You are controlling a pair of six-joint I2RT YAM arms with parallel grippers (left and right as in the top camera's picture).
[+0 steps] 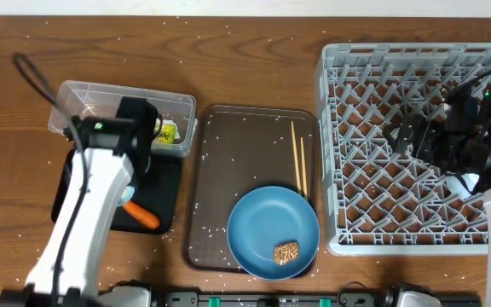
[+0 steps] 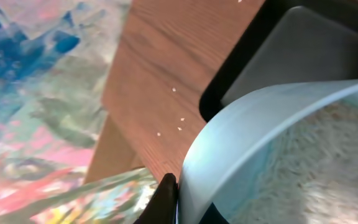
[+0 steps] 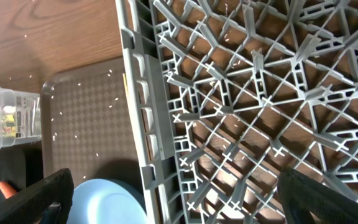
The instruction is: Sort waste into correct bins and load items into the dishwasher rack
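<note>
At left, the left gripper [image 2: 178, 205] pinches the light blue cup [image 2: 241, 137], containing rice [image 2: 316, 168], over the black tray [image 2: 225, 81]. Print on the yellow-green wrapper [image 1: 167, 132] in the clear tub [image 1: 75, 94] is unreadable. At right, the right gripper [image 3: 185, 196] hangs wide-fingered over the dishwasher rack [image 1: 339, 170], with the blue plate [image 1: 258, 226] just left.

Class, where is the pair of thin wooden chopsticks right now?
Overhead view: the pair of thin wooden chopsticks lies on the dark brown serving tray, right side, just above the large blue plate.

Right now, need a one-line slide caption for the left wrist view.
Left tool pinching the rim of a light blue cup of white rice; black tray and rice-flecked table beyond.
</note>
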